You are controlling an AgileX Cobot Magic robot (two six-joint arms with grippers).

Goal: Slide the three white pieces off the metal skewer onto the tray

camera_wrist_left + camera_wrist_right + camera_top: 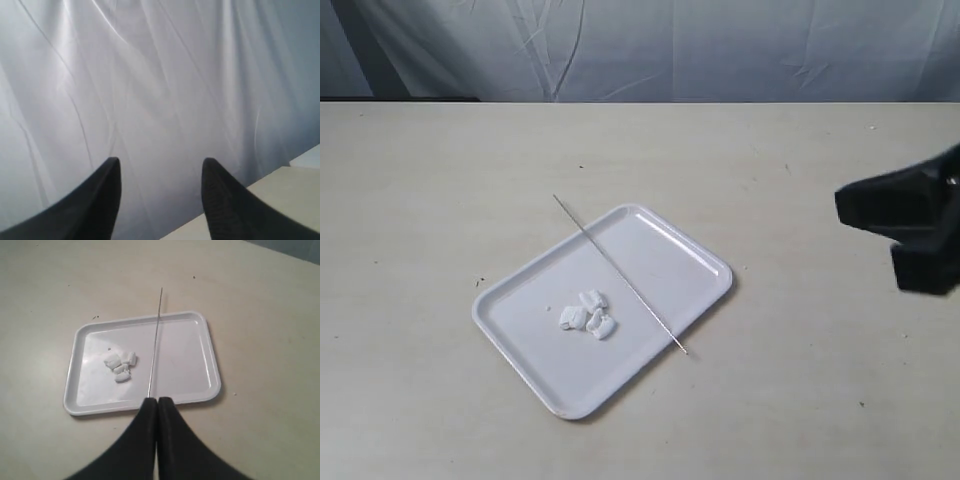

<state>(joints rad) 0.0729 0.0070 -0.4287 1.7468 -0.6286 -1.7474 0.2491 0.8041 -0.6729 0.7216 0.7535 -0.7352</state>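
Note:
The three white pieces (588,312) lie loose in a small cluster on the tray (695,258), off the metal skewer (620,274). The bare skewer rests slantwise across the tray, both ends reaching past the rim. My right gripper (850,208) hovers at the far right, well apart from the tray, its fingers shut with nothing between them. From the right wrist the skewer (154,347) lines up with the gripper (157,400), beside the pieces (120,365) on the tray (210,360). The left gripper (161,167) is open, empty, and faces the curtain.
The tray sits on a beige table (440,180). A pale curtain (720,50) hangs behind the table's far edge. A corner of the table (280,190) shows beside the left fingers.

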